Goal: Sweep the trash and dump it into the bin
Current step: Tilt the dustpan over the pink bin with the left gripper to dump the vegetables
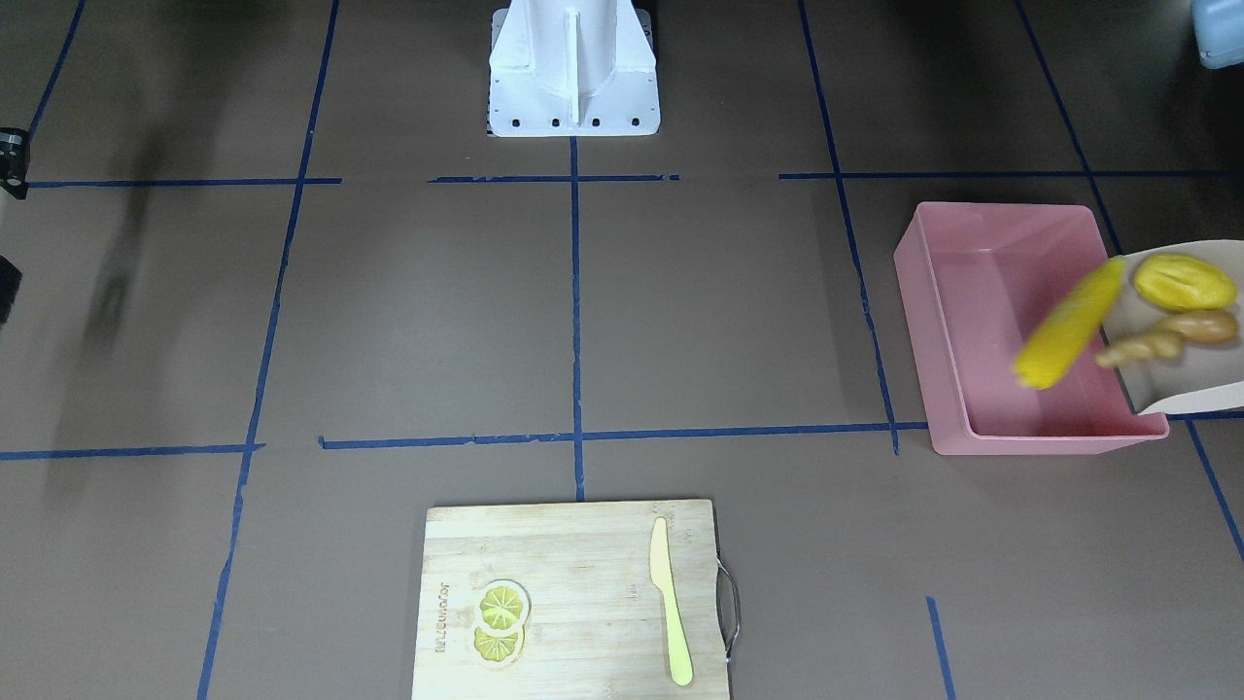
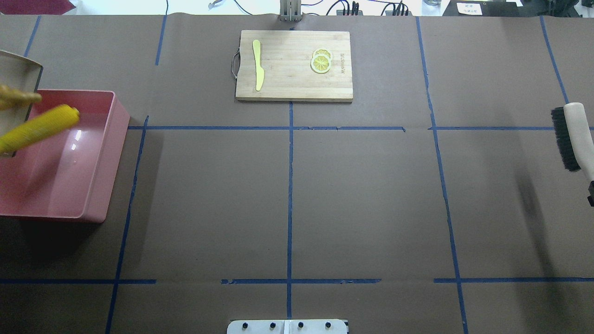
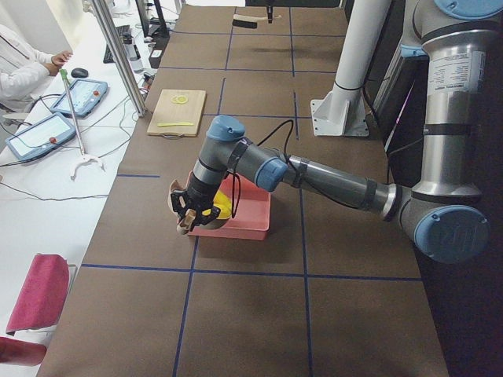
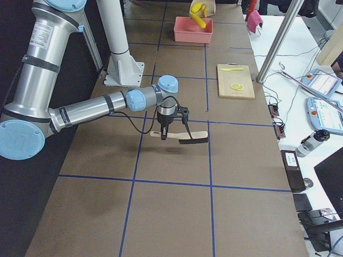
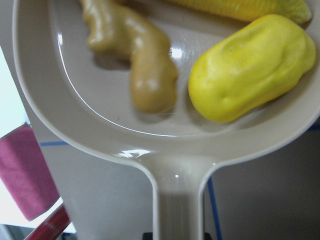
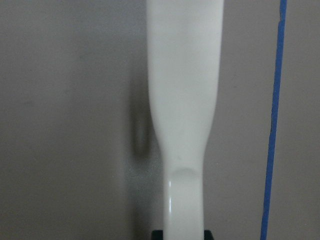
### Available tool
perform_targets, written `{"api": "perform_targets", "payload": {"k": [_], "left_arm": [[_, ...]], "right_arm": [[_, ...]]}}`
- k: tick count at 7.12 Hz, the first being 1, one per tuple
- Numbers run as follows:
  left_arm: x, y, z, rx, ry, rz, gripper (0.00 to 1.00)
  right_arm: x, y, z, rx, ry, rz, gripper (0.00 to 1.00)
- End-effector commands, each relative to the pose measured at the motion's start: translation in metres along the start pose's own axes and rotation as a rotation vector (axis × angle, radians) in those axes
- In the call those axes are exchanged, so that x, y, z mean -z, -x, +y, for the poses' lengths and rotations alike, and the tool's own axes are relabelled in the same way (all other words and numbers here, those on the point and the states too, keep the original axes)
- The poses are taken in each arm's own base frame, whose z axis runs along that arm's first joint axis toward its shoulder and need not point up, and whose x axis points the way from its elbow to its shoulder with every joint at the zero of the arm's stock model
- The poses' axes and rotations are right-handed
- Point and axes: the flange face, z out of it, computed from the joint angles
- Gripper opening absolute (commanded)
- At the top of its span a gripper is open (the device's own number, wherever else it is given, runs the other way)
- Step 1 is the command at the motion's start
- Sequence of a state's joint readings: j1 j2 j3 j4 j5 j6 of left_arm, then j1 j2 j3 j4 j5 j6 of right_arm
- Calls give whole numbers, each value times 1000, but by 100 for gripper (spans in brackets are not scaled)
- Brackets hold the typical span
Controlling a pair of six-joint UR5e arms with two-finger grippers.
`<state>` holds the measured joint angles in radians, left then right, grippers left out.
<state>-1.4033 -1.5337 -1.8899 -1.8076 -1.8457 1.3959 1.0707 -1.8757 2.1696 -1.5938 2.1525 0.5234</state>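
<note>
The left gripper clamps the handle of the tilted dustpan over the pink bin. The corn cob pokes out above the bin; the yellow lump and ginger root lie in the dustpan. The right gripper grips the brush. The lettering on the cutting board is unreadable.

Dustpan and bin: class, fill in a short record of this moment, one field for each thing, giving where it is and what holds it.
dustpan: tilted over the bin, held by left gripper
corn: half off the dustpan's lip, above the bin
lump: on the dustpan
ginger: on the dustpan
bin: pink, under the dustpan's lip
brush: held by right gripper, far from the bin
</note>
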Motion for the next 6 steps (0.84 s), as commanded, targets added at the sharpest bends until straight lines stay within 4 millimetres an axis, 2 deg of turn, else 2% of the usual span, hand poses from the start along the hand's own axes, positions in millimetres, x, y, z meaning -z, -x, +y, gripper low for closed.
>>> {"api": "perform_targets", "payload": {"k": [1, 4, 5, 6], "left_arm": [[5, 3, 0, -112, 36, -15, 0], [11, 12, -1, -137, 51, -21, 0], [24, 20, -11, -62, 7, -13, 0], [38, 23, -32, 69, -160, 34, 0]], "right_arm": [[1, 4, 2, 2, 20, -39, 3], [-1, 5, 3, -2, 31, -52, 3], [0, 5, 3, 0, 29, -54, 3], [0, 5, 3, -5, 30, -53, 3]]}}
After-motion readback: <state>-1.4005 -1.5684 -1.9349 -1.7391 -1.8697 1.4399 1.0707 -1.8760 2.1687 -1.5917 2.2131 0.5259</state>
